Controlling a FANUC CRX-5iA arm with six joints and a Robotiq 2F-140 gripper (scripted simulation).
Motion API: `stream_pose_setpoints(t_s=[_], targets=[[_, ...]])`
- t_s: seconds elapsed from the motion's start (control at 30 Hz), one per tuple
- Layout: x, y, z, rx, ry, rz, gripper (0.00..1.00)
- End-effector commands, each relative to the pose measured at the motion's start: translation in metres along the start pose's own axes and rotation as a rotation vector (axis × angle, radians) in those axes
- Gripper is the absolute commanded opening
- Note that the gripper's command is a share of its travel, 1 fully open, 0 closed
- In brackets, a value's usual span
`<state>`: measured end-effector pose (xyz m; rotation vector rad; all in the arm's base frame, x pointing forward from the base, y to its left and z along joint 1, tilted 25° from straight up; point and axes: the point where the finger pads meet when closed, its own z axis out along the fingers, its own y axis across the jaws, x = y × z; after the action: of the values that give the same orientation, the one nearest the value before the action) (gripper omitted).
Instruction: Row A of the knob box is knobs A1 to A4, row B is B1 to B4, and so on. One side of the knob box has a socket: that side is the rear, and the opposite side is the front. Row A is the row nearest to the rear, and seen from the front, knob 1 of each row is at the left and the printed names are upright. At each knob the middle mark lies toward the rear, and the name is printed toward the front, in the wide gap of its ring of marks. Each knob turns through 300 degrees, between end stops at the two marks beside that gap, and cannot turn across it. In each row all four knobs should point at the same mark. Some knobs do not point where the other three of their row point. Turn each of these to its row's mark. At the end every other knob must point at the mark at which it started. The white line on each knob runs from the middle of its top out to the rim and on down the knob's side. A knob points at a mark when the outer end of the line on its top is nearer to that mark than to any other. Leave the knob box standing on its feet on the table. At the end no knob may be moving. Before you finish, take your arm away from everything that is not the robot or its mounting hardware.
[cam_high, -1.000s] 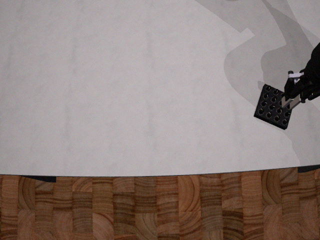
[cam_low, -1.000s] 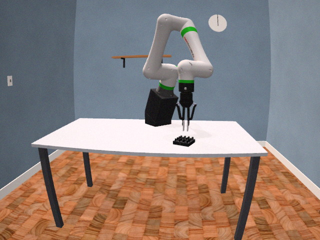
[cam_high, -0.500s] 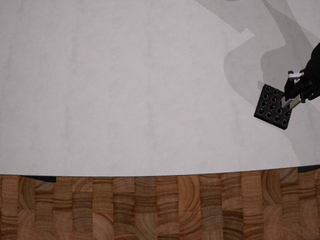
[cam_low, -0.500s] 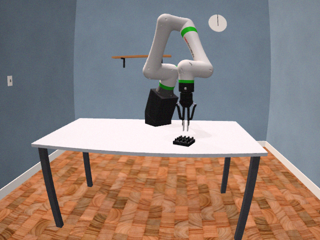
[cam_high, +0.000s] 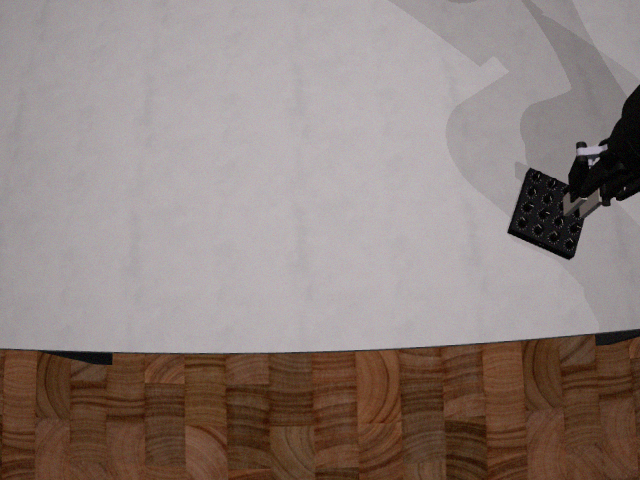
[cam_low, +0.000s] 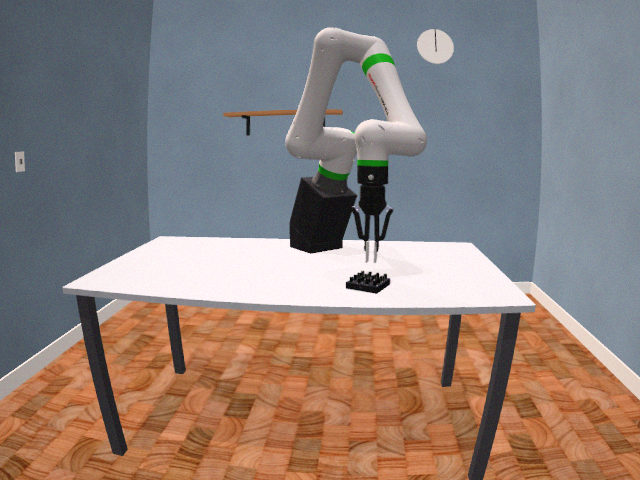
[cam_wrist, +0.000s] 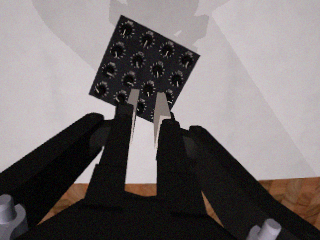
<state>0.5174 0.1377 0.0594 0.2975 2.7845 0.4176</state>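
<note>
Though narrowly parted, gripper (cam_high: 582, 210) (cam_low: 371, 261) (cam_wrist: 146, 103) fingertips flat, metallic

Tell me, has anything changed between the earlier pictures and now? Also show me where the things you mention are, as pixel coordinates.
Nothing visibly changed. The robot arm (cam_low: 392, 98) and its gripper (cam_high: 583, 211) (cam_low: 371, 261) (cam_wrist: 146, 103) show no visible move, and nothing was taken hold of or let go. The knob box (cam_high: 543, 222) (cam_low: 370, 283) (cam_wrist: 148, 55) sits in the same spot.
</note>
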Motion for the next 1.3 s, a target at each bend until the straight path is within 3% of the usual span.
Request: stream_pose_setpoints(t_s=[0.0,1.27], targets=[[0.000,0.000,0.000,0.000,0.000,0.000,0.12],[0.000,0.001,0.036,0.000,0.000,0.000,0.12]])
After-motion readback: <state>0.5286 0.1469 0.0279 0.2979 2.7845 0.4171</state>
